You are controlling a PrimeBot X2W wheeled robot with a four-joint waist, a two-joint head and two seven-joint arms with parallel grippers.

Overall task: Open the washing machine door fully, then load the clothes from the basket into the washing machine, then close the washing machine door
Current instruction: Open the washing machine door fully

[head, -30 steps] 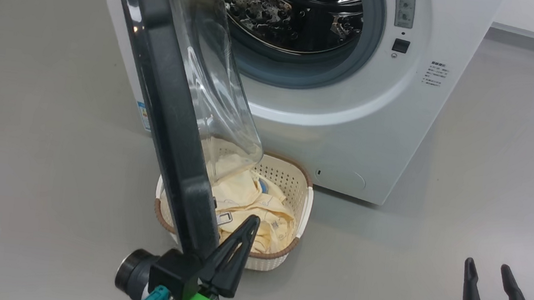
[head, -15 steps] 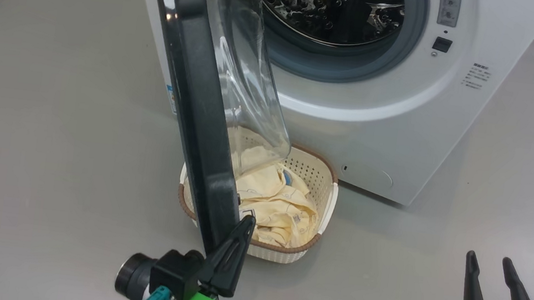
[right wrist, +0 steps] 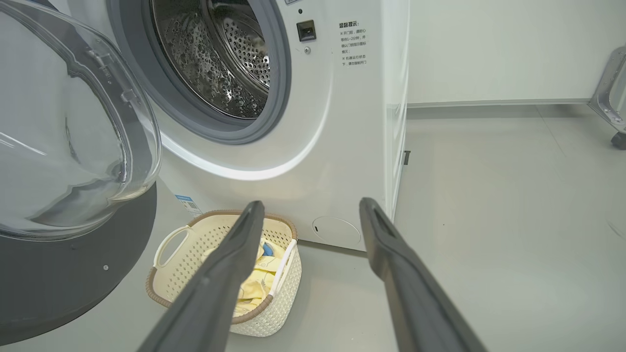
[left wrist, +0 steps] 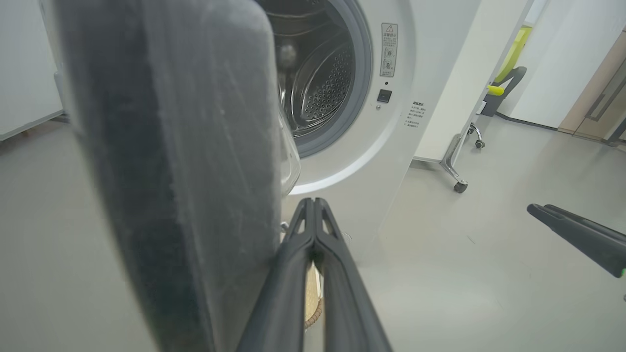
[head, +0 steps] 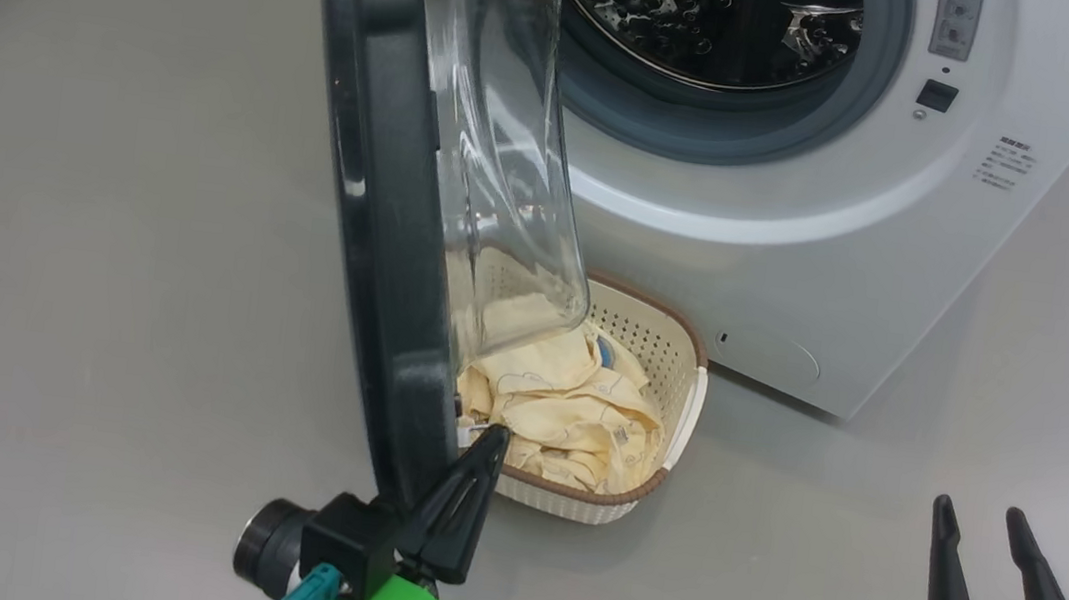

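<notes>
Head view: the washing machine door point(head: 382, 222) stands swung out from the washing machine point(head: 762, 245), edge-on, its black ring running down toward the left gripper point(head: 490, 441). That gripper's two fingers are pressed together with nothing between them, lying against the inner side of the ring's lower edge. The basket point(head: 684, 357) sits on the floor at the foot of the machine's front, partly behind the door's glass bulge, with the clothes point(head: 572, 415) heaped inside. The right gripper point(head: 978, 512) hangs over bare floor, well apart from the basket, fingers spread and empty.

Left wrist view: the closed fingers point(left wrist: 293, 274) rise just beside the door's black ring point(left wrist: 171, 171), which looks to touch them. The machine's open steel drum point(left wrist: 318, 83) lies beyond. One finger of the right gripper point(left wrist: 577, 237) juts in from the right edge.

Right wrist view: the right gripper point(right wrist: 310, 205) has its fingers wide, holding nothing. Partly behind the left finger the basket point(right wrist: 171, 276) stands on the floor against the machine's front point(right wrist: 342, 146), the clothes point(right wrist: 254, 286) in it. The door's clear glass point(right wrist: 68, 146) bulges at the left.
</notes>
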